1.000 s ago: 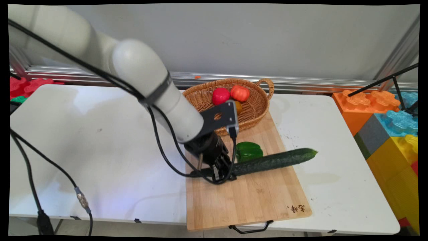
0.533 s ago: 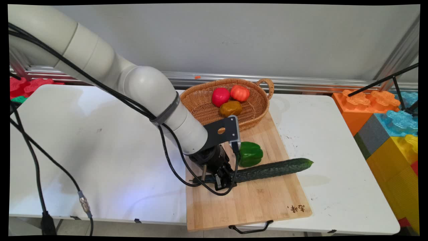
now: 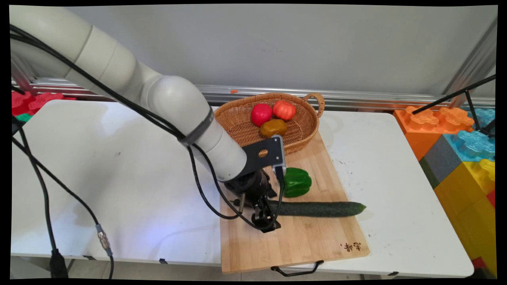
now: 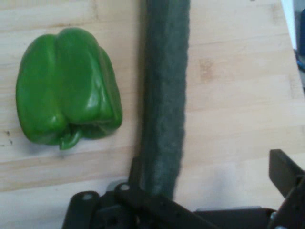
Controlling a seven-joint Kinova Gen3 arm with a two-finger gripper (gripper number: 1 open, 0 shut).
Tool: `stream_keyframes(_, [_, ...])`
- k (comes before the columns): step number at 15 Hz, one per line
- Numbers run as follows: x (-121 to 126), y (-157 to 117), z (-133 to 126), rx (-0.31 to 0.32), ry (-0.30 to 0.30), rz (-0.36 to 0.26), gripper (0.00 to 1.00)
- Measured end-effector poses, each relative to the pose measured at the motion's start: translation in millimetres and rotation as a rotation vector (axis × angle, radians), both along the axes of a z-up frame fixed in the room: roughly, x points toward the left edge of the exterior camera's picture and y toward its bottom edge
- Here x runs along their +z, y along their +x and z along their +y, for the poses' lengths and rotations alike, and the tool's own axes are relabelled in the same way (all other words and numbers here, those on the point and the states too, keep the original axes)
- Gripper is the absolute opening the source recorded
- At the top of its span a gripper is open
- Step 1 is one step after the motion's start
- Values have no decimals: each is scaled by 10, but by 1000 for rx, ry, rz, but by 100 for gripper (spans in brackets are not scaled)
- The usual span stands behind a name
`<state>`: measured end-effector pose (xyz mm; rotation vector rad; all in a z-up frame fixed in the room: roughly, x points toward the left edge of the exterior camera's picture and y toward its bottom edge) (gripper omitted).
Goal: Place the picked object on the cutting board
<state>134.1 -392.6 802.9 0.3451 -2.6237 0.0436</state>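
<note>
The claw is hanging low over the left part of the wooden cutting board, in the lower middle of the main view, with its fingers standing spread apart and pinching nothing. In the hand view the claw is showing one finger far out at the lower right edge. The other side of the linkage is sitting close against the near end of the cucumber, which is reaching up to the top edge of that frame. In the main view the cucumber is lying flat on the board, running rightward from the claw, with its far tip passing just over the board's right edge. The green pepper is resting on the board just above the cucumber; in the hand view the green pepper is sitting at the left, near the cucumber, though whether they touch is unclear. At the upper centre, a wicker basket is holding a red fruit, an orange tomato and a brownish piece. The board is lying on the white table.
</note>
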Motion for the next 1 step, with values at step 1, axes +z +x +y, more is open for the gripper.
stream_keyframes(1, [55, 9, 3, 2, 3, 4, 100])
